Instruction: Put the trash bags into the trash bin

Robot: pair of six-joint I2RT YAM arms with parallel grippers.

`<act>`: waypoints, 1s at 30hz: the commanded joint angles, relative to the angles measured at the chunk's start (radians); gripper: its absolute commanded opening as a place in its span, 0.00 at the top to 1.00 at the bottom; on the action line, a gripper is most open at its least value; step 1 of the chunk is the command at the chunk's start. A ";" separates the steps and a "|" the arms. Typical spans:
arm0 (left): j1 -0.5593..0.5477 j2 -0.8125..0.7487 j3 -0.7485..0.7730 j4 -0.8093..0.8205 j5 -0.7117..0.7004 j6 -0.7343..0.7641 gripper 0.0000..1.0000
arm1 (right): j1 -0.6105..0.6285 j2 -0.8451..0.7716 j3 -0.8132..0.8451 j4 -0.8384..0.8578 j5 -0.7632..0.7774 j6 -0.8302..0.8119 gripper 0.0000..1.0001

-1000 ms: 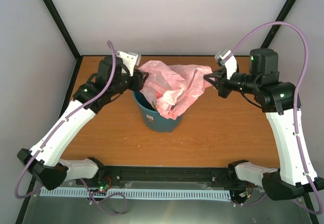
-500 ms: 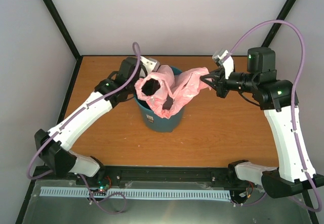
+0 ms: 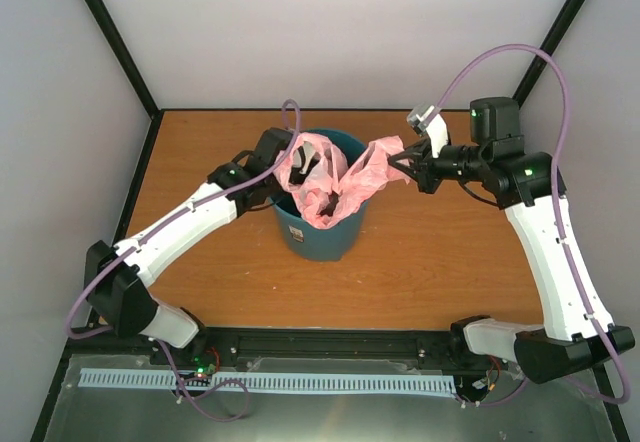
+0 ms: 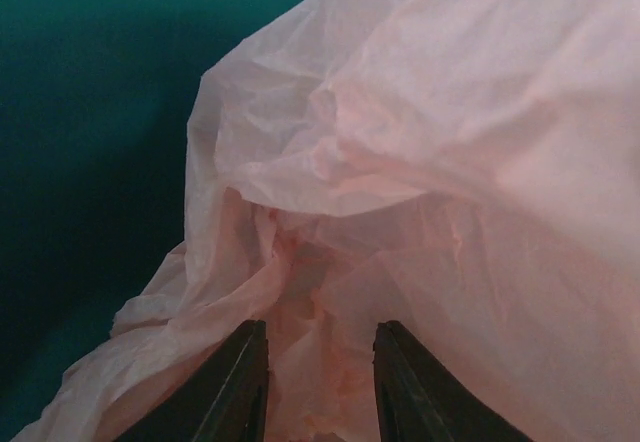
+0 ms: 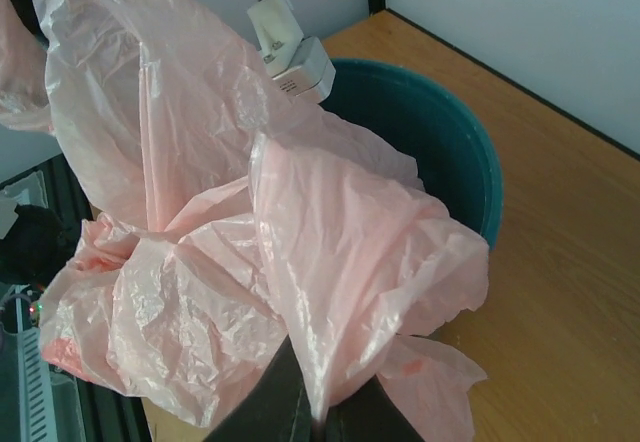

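The teal trash bin (image 3: pixel 315 242) stands upright mid-table. The pink trash bag (image 3: pixel 340 177) is bunched over its mouth and hangs partly inside. My left gripper (image 3: pixel 300 167) reaches into the bin's mouth from the left. In the left wrist view its fingers (image 4: pixel 318 362) stand apart with pink film (image 4: pixel 450 162) loose between them and the bin's teal inner wall (image 4: pixel 80 112) beside. My right gripper (image 3: pixel 398 158) is shut on a gathered edge of the bag just right of the rim. The right wrist view shows the pinch (image 5: pixel 320 412), the bag (image 5: pixel 300 262) and the bin (image 5: pixel 440 132).
The wooden table (image 3: pixel 460 262) is bounded by white walls and black corner posts (image 3: pixel 115 42). Purple cables (image 3: pixel 500 57) loop above both arms. The left wrist's white camera housing (image 5: pixel 290 52) sits at the left side of the bin's mouth. A black rail (image 3: pixel 330 342) runs along the near edge.
My left gripper has moved right from the bin's left side into its mouth, carrying the bag in. The bag has collapsed from spread wide to bunched. My right gripper has shifted slightly left.
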 commanded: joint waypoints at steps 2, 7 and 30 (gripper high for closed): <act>-0.008 0.014 -0.057 0.053 -0.007 -0.025 0.70 | -0.005 0.013 -0.030 0.030 -0.023 -0.001 0.97; -0.008 0.022 -0.087 0.074 -0.007 -0.034 0.70 | -0.004 0.025 -0.050 0.030 -0.019 -0.006 0.97; 0.019 -0.265 0.015 -0.026 -0.282 -0.087 0.32 | -0.003 -0.021 -0.079 0.029 -0.035 -0.006 0.97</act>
